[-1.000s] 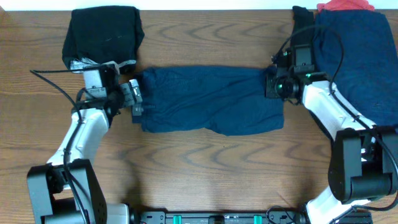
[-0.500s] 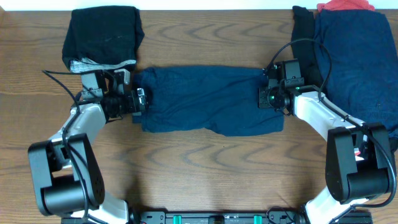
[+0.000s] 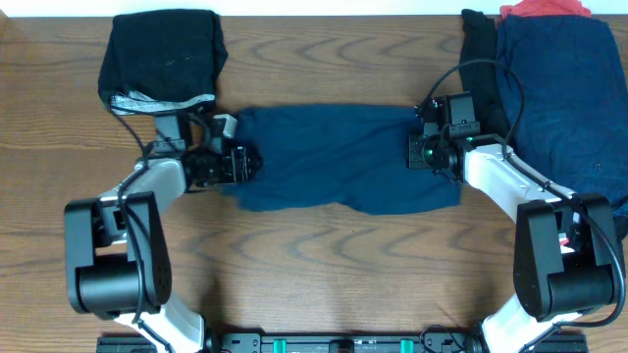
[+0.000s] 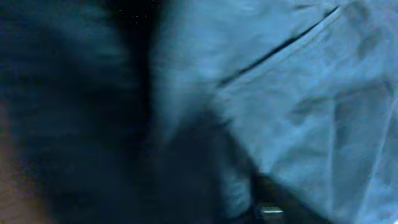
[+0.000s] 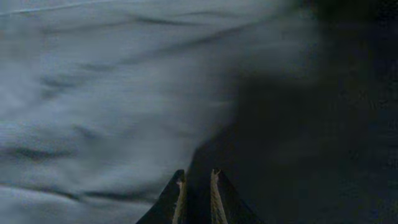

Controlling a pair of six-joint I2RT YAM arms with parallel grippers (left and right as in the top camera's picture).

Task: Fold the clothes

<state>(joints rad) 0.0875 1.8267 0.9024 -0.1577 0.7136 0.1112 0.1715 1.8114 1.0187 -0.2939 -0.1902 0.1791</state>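
The brown wood-grain table (image 3: 324,265) carries everything. Across its middle lies the plain navy blue shirt-sized garment (image 3: 343,162), spread as a wide, rumpled band with an uneven lower edge. To the right of that garment, at the table's far corner, sits a larger heap of navy blue cloth (image 3: 564,88). A long black piece of fabric (image 3: 479,49) lies along the heap's near side, and a bit of red cloth (image 3: 545,8) shows at its top edge. Up and to the left of the navy garment rests a folded black garment (image 3: 162,49) with a pale band along its lower hem.

The white-and-black left arm (image 3: 147,186) reaches in to the garment's left end, and the left gripper (image 3: 240,162) sits on that edge. Its wrist camera shows only blurred blue fabric, so I cannot tell whether its fingers are clenched or loose.

The right arm (image 3: 510,176) meets the garment's right end, where the right gripper (image 3: 417,152) rests on the cloth. In the wrist view its fingers (image 5: 174,193) are drawn almost together, a thin dark slit between them, directly over the fabric. Whether cloth is pinched there is unclear.
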